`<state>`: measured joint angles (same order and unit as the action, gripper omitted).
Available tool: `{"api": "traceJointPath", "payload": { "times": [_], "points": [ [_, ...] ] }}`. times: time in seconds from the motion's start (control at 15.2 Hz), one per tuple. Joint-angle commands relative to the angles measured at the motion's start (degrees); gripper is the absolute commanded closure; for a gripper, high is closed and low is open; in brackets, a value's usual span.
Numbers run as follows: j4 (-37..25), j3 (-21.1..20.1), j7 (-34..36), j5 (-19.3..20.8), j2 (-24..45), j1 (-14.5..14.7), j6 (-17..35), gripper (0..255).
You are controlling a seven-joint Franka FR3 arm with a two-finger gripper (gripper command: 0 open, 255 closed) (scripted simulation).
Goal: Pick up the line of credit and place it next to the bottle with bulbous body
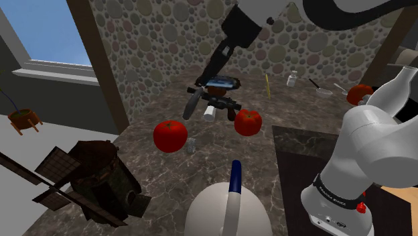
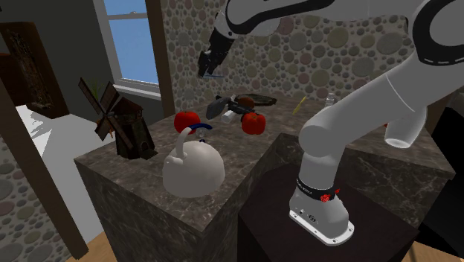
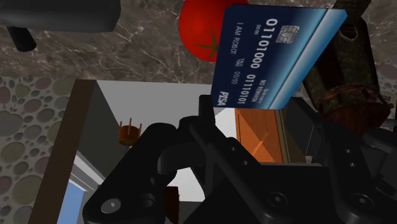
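pick done: hand clenched on blue credit card, lifted well above the table. left, i judge: carry it to the small white bulbous bottle by the back wall, set it beside, release.

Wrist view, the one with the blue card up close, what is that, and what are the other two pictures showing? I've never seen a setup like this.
It is a simulated white robot arm with a black two-finger gripper. The shoulder view looks down from beside its stand; the second exterior view looks from another spot; the wrist view comes from a camera on the hand. The gripper clasps a blue card, held above a dark stone counter. On it sit red fruits, a white kettle, a windmill model and a small bottle.
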<state>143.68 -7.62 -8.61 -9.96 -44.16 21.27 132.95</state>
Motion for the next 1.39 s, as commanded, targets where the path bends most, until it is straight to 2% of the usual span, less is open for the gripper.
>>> {"api": "traceJointPath", "payload": {
  "times": [0.0, 0.53, 0.92, 1.32],
  "points": [
    [-1.65, 0.09, 0.13, 0.19, 0.11, -0.12, -1.55, 255],
    [-7.94, 0.44, 0.57, 0.84, 0.93, -0.54, -7.01, 255],
    [-2.26, 7.05, -5.19, 2.16, -9.54, -1.23, -12.52, 255],
    [0.82, 14.06, -11.02, 5.18, -18.66, -3.31, -19.27, 255]
  ]
}}
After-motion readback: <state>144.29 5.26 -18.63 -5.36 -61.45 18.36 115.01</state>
